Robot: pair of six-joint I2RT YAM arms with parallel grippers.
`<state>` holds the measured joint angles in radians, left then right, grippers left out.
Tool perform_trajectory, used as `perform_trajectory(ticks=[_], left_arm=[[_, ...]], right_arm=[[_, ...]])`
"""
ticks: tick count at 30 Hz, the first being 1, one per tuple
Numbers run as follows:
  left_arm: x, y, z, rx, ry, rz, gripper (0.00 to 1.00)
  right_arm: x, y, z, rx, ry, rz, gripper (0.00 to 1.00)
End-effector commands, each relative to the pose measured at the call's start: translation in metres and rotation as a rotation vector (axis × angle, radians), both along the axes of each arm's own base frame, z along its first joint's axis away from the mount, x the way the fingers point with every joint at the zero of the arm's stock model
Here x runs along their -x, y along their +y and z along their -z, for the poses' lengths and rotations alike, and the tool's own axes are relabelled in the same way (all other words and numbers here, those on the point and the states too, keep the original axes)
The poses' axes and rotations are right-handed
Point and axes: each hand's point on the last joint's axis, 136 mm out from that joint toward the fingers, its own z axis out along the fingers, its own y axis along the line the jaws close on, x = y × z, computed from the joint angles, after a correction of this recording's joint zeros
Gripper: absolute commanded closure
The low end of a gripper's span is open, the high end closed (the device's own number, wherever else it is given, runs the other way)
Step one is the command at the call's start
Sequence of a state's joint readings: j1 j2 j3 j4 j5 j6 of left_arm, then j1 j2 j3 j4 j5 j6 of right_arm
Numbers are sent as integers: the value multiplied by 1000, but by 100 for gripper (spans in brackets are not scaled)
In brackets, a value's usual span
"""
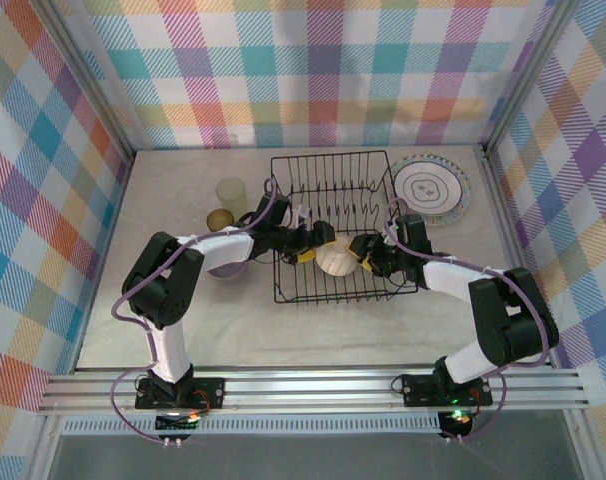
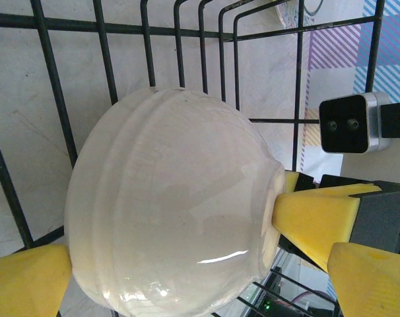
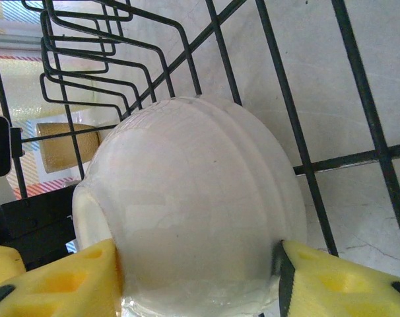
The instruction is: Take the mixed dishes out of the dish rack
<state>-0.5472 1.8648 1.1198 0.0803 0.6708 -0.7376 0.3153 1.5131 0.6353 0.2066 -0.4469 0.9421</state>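
The black wire dish rack (image 1: 333,225) stands mid-table. A cream bowl (image 1: 335,260) lies upside down on the rack's floor near the front. My left gripper (image 1: 315,252) reaches in from the left. It is open wide around the bowl (image 2: 173,205), and a gap shows between the bowl's foot and its right finger (image 2: 371,277). My right gripper (image 1: 361,256) comes in from the right. Its fingers (image 3: 61,284) press on both sides of the bowl (image 3: 193,198), so it is shut on it. One of its yellow fingers (image 2: 312,218) meets the bowl's rim.
A ringed plate (image 1: 430,188) lies flat on the table right of the rack. Left of the rack stand a clear cup (image 1: 190,197), a pale yellow-green cup (image 1: 232,192) and an amber cup (image 1: 219,218). Upright rack wires (image 3: 88,59) rise behind the bowl.
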Motion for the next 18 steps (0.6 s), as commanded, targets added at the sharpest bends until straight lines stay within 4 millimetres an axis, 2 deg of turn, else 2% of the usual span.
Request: perform_trajectory(ticks=[1, 13, 18], left_arm=[[0, 4, -18, 15, -50, 6, 1], [-5, 16, -10, -62, -62, -34, 2], [-4, 10, -6, -45, -38, -13, 2]], right_arm=[[54, -26, 72, 127, 318, 50, 53], [53, -25, 74, 120, 321, 49, 54], [53, -24, 75, 113, 324, 48, 54]])
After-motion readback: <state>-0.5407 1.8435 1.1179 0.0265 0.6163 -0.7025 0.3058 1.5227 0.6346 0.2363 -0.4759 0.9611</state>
